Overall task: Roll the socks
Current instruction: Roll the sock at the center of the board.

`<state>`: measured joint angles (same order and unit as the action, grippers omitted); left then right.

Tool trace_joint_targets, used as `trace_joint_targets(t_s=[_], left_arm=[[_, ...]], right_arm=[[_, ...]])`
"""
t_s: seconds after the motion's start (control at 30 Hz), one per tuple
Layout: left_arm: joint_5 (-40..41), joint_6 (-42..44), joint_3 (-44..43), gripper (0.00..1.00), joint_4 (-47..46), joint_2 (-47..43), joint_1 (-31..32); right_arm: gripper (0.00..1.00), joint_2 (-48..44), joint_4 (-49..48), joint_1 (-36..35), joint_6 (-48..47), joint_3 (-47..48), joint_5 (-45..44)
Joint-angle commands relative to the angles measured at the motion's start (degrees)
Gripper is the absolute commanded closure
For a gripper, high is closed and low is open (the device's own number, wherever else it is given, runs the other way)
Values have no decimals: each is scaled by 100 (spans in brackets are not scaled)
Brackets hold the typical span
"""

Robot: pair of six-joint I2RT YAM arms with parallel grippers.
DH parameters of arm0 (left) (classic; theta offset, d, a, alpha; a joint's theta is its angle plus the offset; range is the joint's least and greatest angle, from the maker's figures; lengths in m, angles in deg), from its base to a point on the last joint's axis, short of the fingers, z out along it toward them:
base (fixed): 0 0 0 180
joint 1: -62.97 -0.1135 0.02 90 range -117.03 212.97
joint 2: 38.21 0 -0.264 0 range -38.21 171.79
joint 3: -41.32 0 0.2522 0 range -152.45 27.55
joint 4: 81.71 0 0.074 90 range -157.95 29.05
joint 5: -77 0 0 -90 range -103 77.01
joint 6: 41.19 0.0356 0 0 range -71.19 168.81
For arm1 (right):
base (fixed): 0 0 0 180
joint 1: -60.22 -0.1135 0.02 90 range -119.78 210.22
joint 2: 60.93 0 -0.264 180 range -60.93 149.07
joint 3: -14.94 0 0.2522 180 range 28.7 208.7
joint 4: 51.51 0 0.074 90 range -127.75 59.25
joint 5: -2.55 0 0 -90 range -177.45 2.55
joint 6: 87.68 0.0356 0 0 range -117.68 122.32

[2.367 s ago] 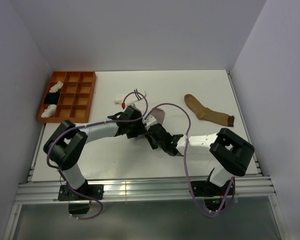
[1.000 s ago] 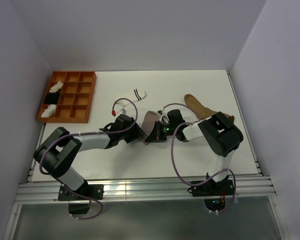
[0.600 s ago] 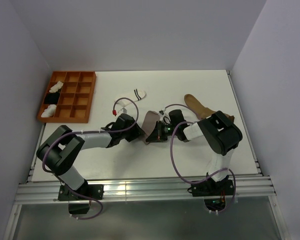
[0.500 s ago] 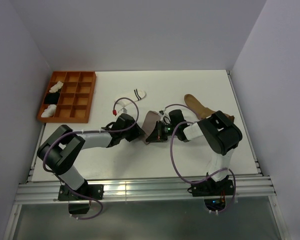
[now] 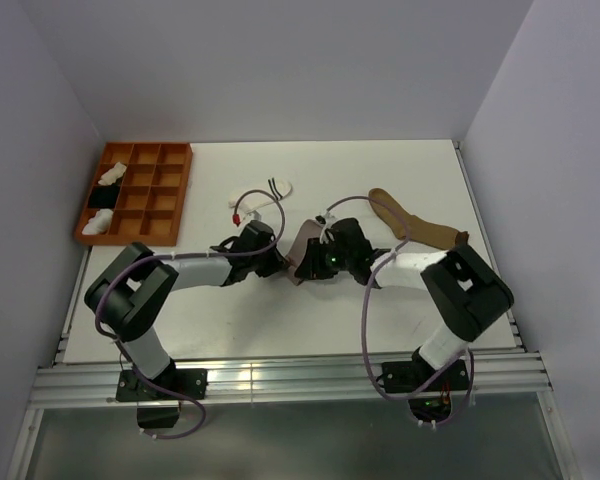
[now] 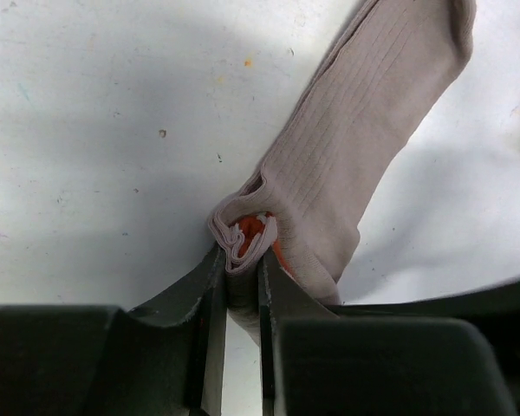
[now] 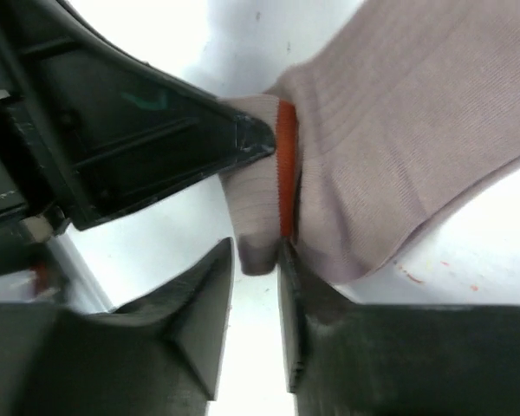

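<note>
A grey sock [image 5: 304, 243] with a red-striped cuff lies mid-table between both grippers. My left gripper [image 6: 241, 260] is shut on its folded cuff end, and red shows in the fold [image 6: 251, 230]. The rest of the grey sock [image 6: 364, 147] stretches away flat. My right gripper [image 7: 256, 251] is open, its jaws a little apart around the tip of the same fold [image 7: 258, 217]. From above, the left gripper [image 5: 278, 266] and right gripper [image 5: 313, 262] nearly meet. A tan-brown sock [image 5: 412, 226] lies flat to the right. A short white striped sock [image 5: 278, 187] lies further back.
An orange compartment tray [image 5: 145, 146] sits at the back left, holding white bundles [image 5: 112, 175] and a black bundle [image 5: 102, 197]. The left arm's cable [image 5: 250, 205] loops over the table near the white sock. Side walls close in the table.
The left jaws have closed on the grey sock's folded cuff. The right jaws have opened from shut, and the right arm's elbow has swung off the tan-brown sock.
</note>
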<state>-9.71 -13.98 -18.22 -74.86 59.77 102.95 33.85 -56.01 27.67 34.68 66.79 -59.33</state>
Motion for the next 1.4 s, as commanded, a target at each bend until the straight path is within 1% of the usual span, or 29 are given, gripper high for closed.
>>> trace_joint_targets(t_s=[0.0, 0.07, 0.1, 0.2, 0.33, 0.43, 0.67, 0.97, 1.03, 1.23, 1.37], left_arm=[[190, 398, -71, 100, 1060, 231, -8], [102, 477, -176, 100, 1174, 284, -8], [84, 495, -203, 100, 1227, 301, -8], [31, 583, -344, 100, 1403, 319, -8], [14, 741, -563, 100, 1632, 363, -8], [5, 776, -643, 100, 1694, 328, -9], [-39, 829, -704, 100, 1711, 354, -17], [-171, 873, -713, 99, 1667, 424, -8], [-171, 873, -722, 99, 1667, 424, -8], [-215, 873, -731, 99, 1667, 459, -8], [-188, 891, -748, 99, 1694, 442, -17]], right_arm=[[61, -635, 648, -582, -853, 120, -1891], [58, -952, 727, -900, -1125, 76, -2606], [58, -1057, 719, -1206, -1222, 59, -3167], [57, -1278, 614, -1725, -1609, -20, -4048], [58, -1305, 534, -2227, -2119, 23, -4393], [59, -1059, 595, -2360, -2155, 163, -4508], [59, -584, 473, -2413, -2339, 261, -4587], [59, -127, 367, -2422, -2462, 357, -4385], [58, -144, 385, -2431, -2436, 331, -4420], [53, -697, 543, -2466, -2366, 243, -4552], [53, -900, 508, -2527, -2410, 226, -4631]])
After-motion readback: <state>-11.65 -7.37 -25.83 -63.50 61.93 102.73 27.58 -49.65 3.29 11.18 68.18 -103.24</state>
